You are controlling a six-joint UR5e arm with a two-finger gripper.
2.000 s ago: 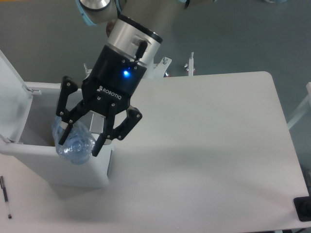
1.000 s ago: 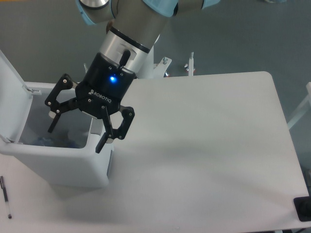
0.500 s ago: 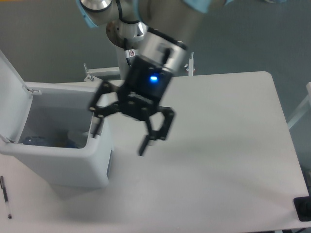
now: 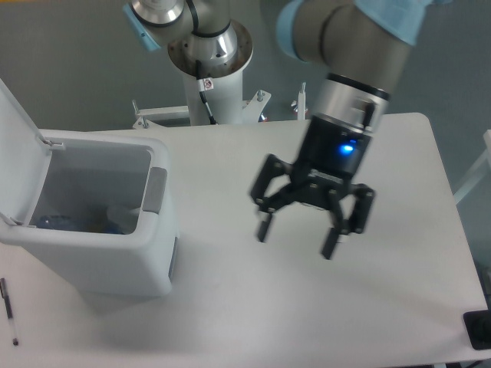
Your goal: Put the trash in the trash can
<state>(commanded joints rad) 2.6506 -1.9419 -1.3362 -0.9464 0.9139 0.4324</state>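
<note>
The white trash can [image 4: 157, 253] stands at the left of the table with its lid [image 4: 17, 146] swung up and back. Inside it, near the bottom, lies the clear plastic bottle [image 4: 84, 222] with bluish parts showing; only part of it is visible past the rim. My gripper [image 4: 298, 239] hangs open over the middle of the table, well to the right of the can, with nothing between its fingers. No paper scrap shows.
A thin black pen [image 4: 8, 310] lies at the table's front left edge beside the can. A dark object [image 4: 479, 330] sits at the front right corner. The arm's base post [image 4: 211, 84] rises behind the table.
The bottle left my fingers and dropped into the can. My open gripper has since swung away from the can to the right, over the table's middle.
</note>
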